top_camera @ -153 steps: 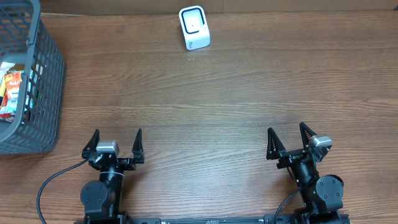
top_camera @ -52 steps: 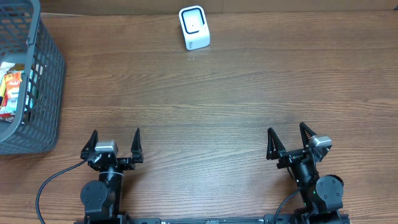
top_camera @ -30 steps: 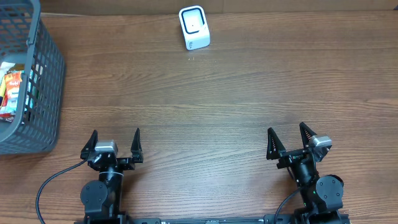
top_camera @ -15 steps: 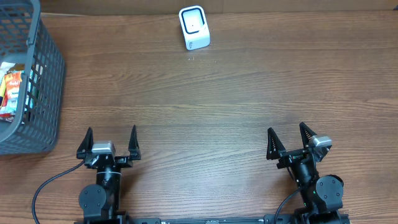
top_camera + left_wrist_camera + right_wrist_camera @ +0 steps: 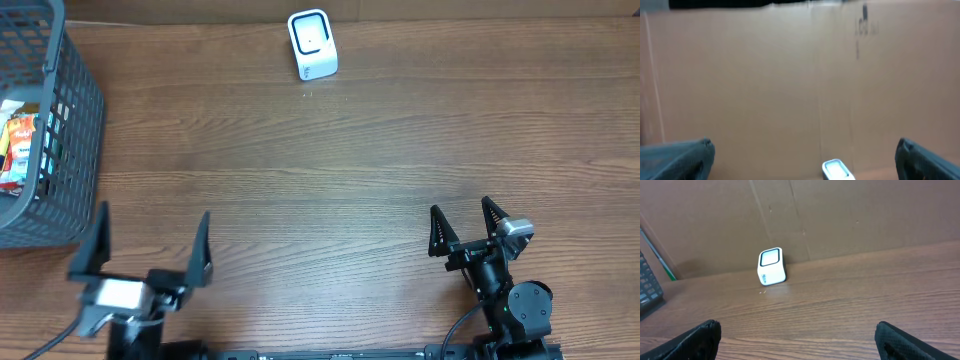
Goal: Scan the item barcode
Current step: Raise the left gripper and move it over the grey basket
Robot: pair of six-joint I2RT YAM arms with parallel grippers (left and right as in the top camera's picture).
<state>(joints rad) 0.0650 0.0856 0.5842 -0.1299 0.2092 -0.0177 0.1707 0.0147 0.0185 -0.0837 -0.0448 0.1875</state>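
Lower left of the overhead frame: the left gripper (image 5: 154,213) is seen with its jaws spread wide, and nothing is held between them. Its black fingers (image 5: 90,245) are pictured large and a little soft-edged. At the lower right, the right gripper (image 5: 460,205) is likewise found wide open and empty, fingers pointed up the frame over the wooden table (image 5: 330,170).

The white scanner (image 5: 312,44) is placed upright at the top centre of the overhead frame, well apart from both grippers. From the right wrist it is caught left of centre, against a cardboard wall (image 5: 850,215). From the left wrist only its top is glimpsed at the bottom edge, and that whole picture is blurred.

The goods to be scanned are located at the far left: colourful packets (image 5: 15,150) are seen lying inside the grey mesh basket (image 5: 70,130) in the upper left corner. No barcode can be made out on them. Neither gripper is touching the basket.
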